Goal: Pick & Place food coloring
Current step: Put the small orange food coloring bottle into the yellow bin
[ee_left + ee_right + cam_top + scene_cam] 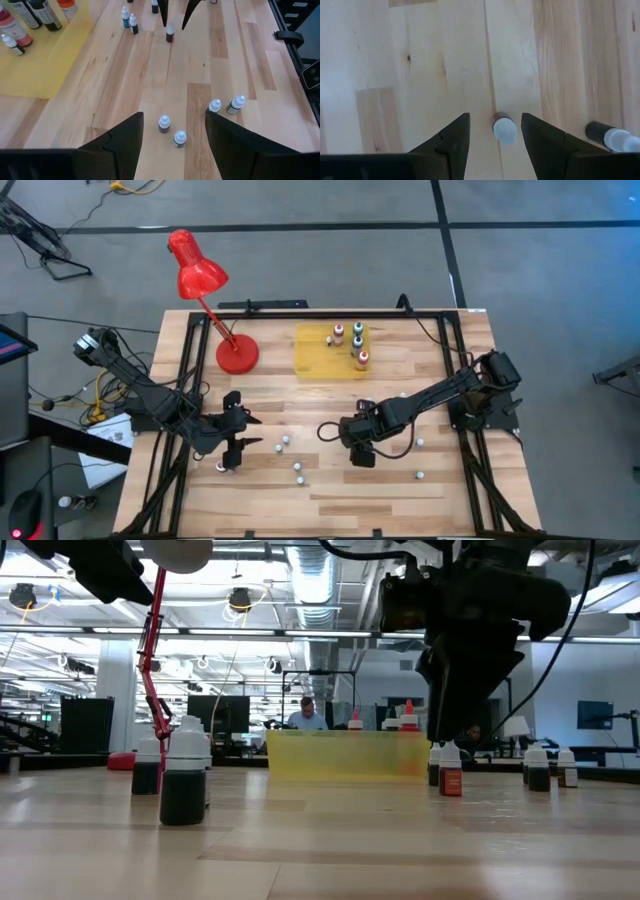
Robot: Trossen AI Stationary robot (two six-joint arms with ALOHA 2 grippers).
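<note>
The right gripper (491, 132) hangs low over the middle of the table (330, 502), fingers spread with one small bottle (504, 129) standing between them, not clamped, and I'd say it is lined up there so the fingers can close on the cap from either side; another bottle (615, 138) sits just beside it, cut off at the picture's border; over toward the left edge the left gripper (172, 135) hovers with its fingers apart and nothing held, a pair of white-capped bottles (164, 123) in the gap ahead of it and two more (236, 104) just beside, so it looks ready to take one of those; the rest of the loose food coloring (298, 468) is dotted along the near half of the boards, mere pale specks from above, colours impossible to read; farther back, near the far edge, lies the yellow mat (312, 352) with several bottles (357, 332) already standing on it, which I take to be the drop-off; the red lamp (200, 277) stands at the far left corner; from table height the dark arm blocks only a little of the mat, and whether the right fingers touch the bottle I cannot tell.
</note>
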